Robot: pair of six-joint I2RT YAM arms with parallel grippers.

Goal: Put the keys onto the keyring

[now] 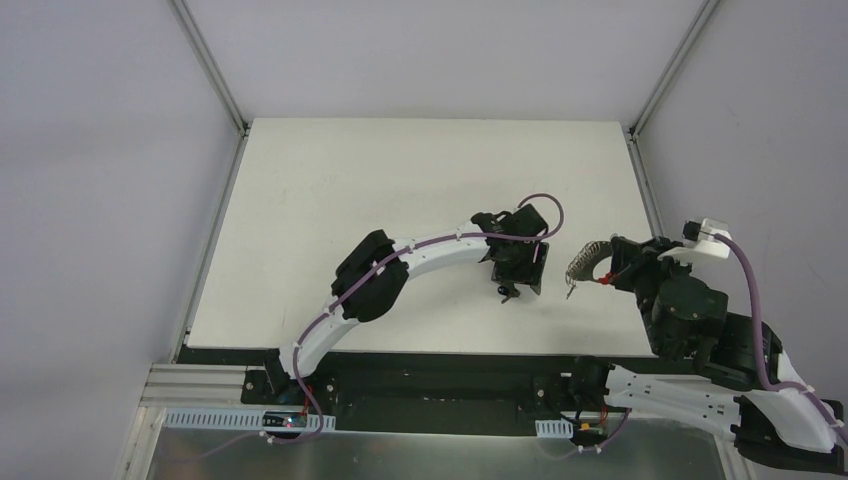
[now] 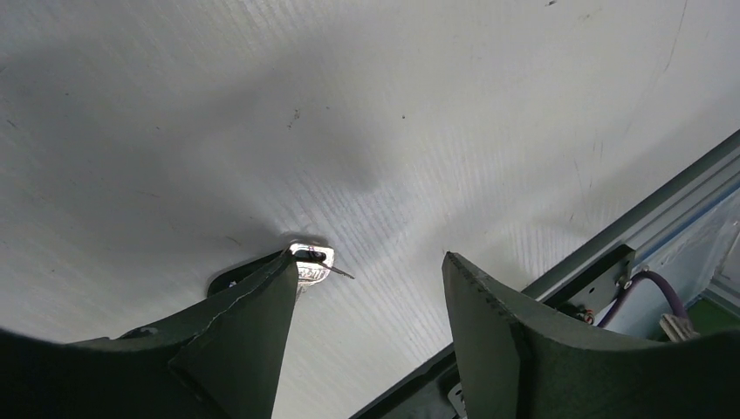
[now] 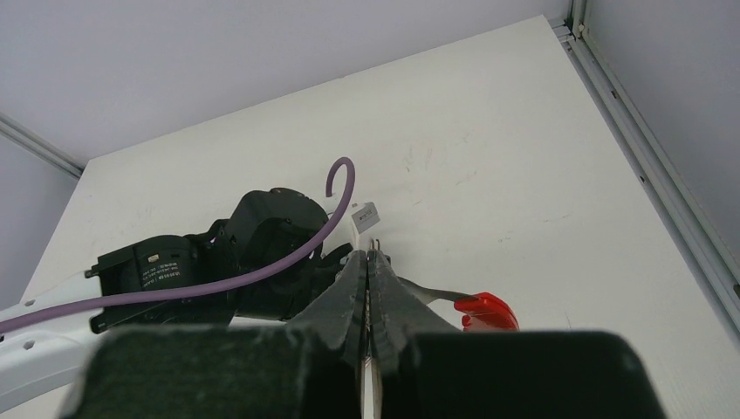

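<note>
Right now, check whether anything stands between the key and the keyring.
Nothing visible does. The key lies on the table beneath the open left end effector. The keyring hangs from the shut right end effector, with only bare table between them.

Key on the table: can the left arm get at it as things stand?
Probably yes. The left arm's fingers stand open over the key, which lies uncovered on the table beside one fingertip. The right arm's fingers, shut on the keyring, sit clear to the side.
</note>
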